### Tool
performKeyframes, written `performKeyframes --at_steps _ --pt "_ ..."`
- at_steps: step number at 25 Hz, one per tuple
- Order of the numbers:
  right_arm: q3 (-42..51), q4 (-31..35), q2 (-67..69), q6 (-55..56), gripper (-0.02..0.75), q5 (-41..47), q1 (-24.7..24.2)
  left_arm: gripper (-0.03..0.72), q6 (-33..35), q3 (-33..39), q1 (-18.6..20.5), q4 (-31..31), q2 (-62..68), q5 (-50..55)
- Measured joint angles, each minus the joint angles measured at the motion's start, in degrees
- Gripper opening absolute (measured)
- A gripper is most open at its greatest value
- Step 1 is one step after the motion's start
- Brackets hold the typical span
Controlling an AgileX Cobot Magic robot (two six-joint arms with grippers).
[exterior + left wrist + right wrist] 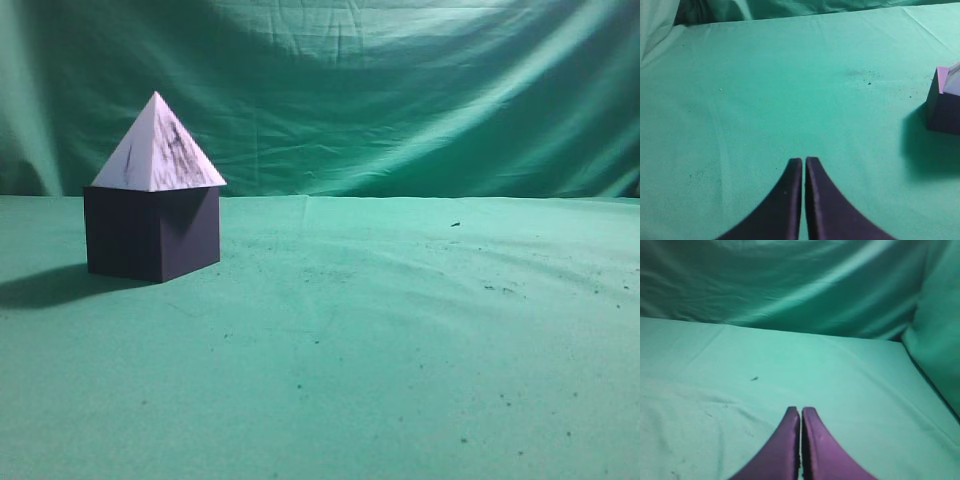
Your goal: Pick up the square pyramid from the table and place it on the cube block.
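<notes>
The pale square pyramid (158, 147) with dark smudges stands upright on top of the dark purple-navy cube block (152, 232) at the left of the green table (400, 340). In the left wrist view the cube block (943, 111) and a bit of the pyramid (953, 80) show at the right edge. My left gripper (804, 160) is shut and empty over bare cloth, well left of the cube. My right gripper (801, 410) is shut and empty over bare cloth. Neither gripper shows in the exterior view.
Green backdrop cloth (400, 90) hangs behind the table. Small dark specks (500, 290) lie scattered on the cloth at the right. The cube casts a shadow (50, 285) to its left.
</notes>
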Motion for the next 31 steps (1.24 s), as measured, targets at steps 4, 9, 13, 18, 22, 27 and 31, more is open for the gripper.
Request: performKeyframes --at_steps 4,9,13,18,22,27,31 --pt "6.32 0.0 -6.31 0.0 0.0 -0.46 -2.63 0.0 0.0 0.0 0.0 0.0 0.0 0.0" --pt "11.66 0.0 -6.94 0.0 0.0 -0.45 -3.5 0.0 0.0 0.0 0.0 0.0 0.0 0.0" --pt "12.01 0.0 -6.94 0.0 0.0 1.16 -3.5 0.0 0.0 0.0 0.0 0.0 0.0 0.0" --pt "12.01 -0.09 -6.94 -0.28 0.0 2.17 -3.5 0.0 0.0 0.0 0.0 0.0 0.0 0.0" --pt "12.01 -0.09 -6.94 -0.28 0.0 2.31 -3.5 0.0 0.0 0.0 0.0 0.0 0.0 0.0" --pt "12.01 -0.09 -6.94 -0.28 0.0 2.35 -3.5 0.0 0.0 0.0 0.0 0.0 0.0 0.0" --pt "12.01 -0.09 -6.94 -0.28 0.0 2.48 -3.5 0.0 0.0 0.0 0.0 0.0 0.0 0.0"
